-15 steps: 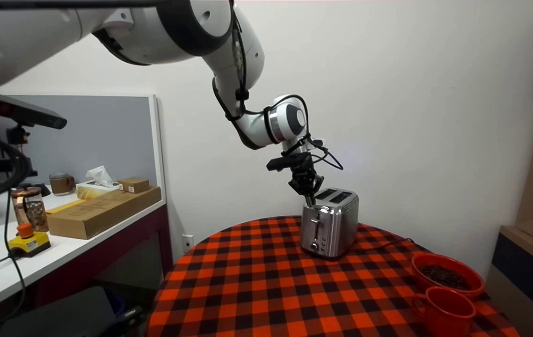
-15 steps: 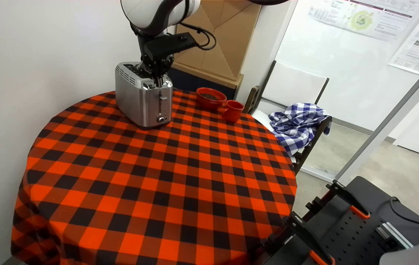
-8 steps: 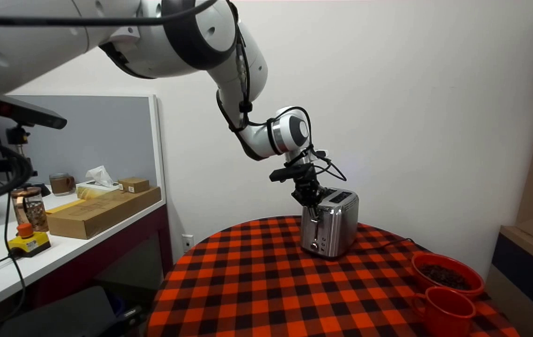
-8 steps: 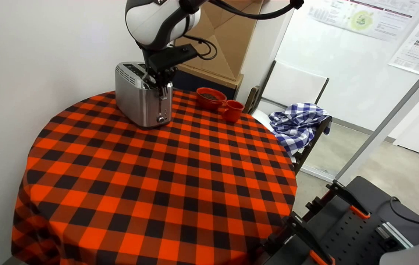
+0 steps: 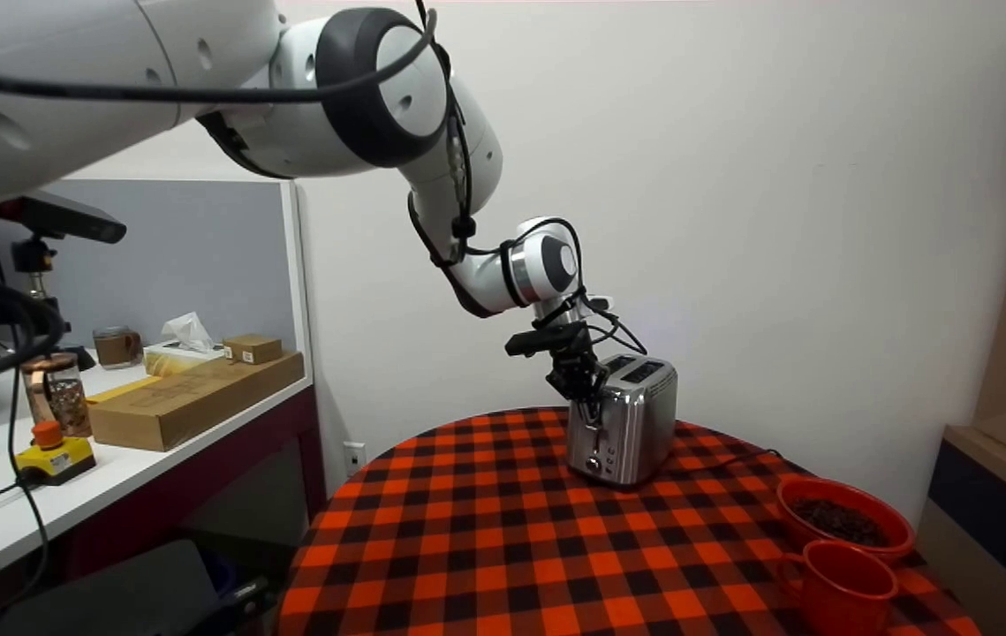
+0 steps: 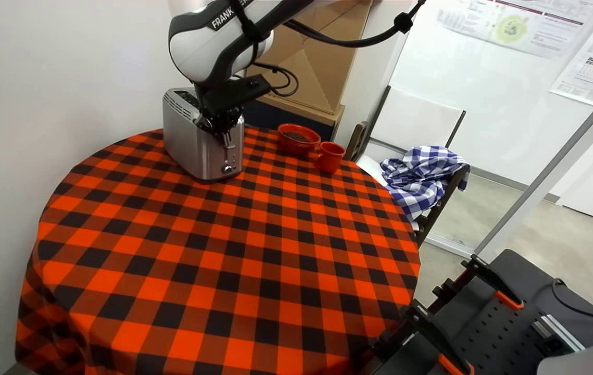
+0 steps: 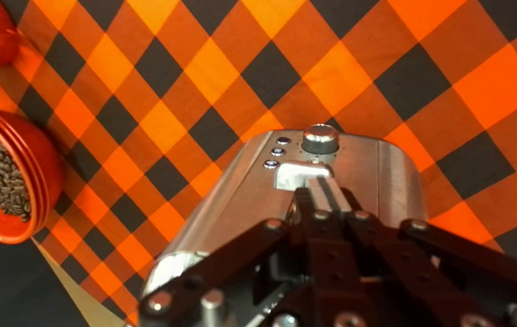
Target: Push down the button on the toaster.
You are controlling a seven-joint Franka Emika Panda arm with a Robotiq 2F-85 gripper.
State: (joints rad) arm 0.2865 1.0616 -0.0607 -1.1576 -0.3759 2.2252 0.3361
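The silver toaster [image 5: 648, 424] stands upright on the table in both exterior views [image 6: 184, 138]. In the wrist view its end face [image 7: 362, 175] shows a round knob [image 7: 320, 139], small buttons [image 7: 278, 151] and the shiny push lever [image 7: 297, 175]. The lever also shows in an exterior view [image 6: 230, 147], part way down its slot. My gripper [image 7: 325, 181] is shut, with its pads together and nothing between them. Its tips point down onto the lever's top edge, at its right part in the wrist view. They appear to touch it. The gripper [image 6: 227, 139] hides the upper slot.
A red bowl [image 6: 296, 148] of dark pellets and a red mug [image 6: 330, 159] stand on the table's red-and-black checkered cloth [image 6: 254, 234]. A cord [image 5: 737, 461] runs from the toaster. A white wall [image 5: 732, 221] rises close behind the table.
My shut gripper has come down from above the toaster's end face onto the lever. Over the last half second the lever has moved down a little. The toaster body has stayed put.
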